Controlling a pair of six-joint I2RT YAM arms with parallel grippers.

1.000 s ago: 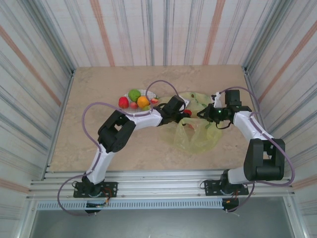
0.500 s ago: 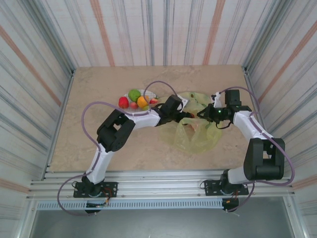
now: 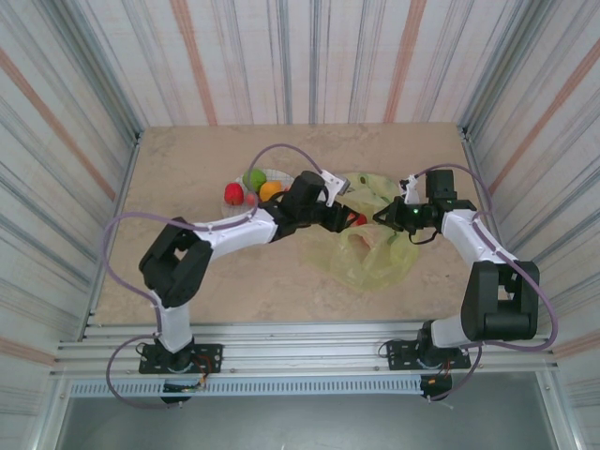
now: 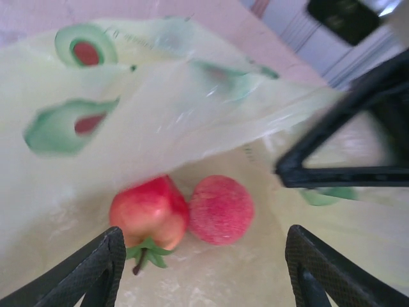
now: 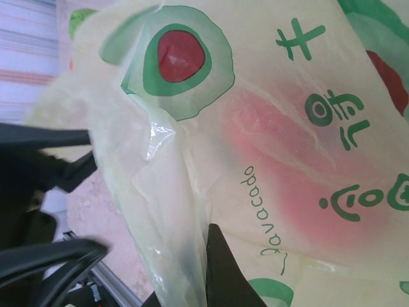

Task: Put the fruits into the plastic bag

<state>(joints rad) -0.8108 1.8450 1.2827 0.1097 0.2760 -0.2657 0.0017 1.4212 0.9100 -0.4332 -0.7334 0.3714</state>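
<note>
Table [image 3: 187, 159]: pale beige top with a matte stone pattern; it carries everything.
Left arm [image 3: 225, 232]: white links and black joints, reaching from the near left to the bag's mouth. Since a second ago its elbow has swung out to the left, and the forearm now crosses the near-right part of the plate.
Right arm [image 3: 487, 248]: same build, bent in from the right; its pose is unchanged.
Plastic bag [image 3: 375, 262]: thin, wrinkled, translucent yellow-green film printed with green avocado marks and green lettering. It lies on the table right of centre, long axis roughly far to near, mouth turned left. Its near-left edge reaches a little further left than before.
Plate [image 3: 272, 172]: round with a white rim, left of the bag.
Left end effector [image 4: 204, 246]: at the bag's mouth, pointing right into it; the black textured fingers stand wide apart with nothing between them.
Right end effector [image 3: 382, 216]: closed tight, pinching the film at the right side of the mouth.
Fruits in bag: a pink-red fruit [image 4: 149, 214] with green stem and leaves, touching a round red fruit [image 4: 220, 210] with dimpled skin to its right.
Fruits on plate: a green apple [image 3: 252, 178], an orange [image 3: 272, 190] and a red fruit [image 3: 232, 193], all smooth and glossy.
</note>
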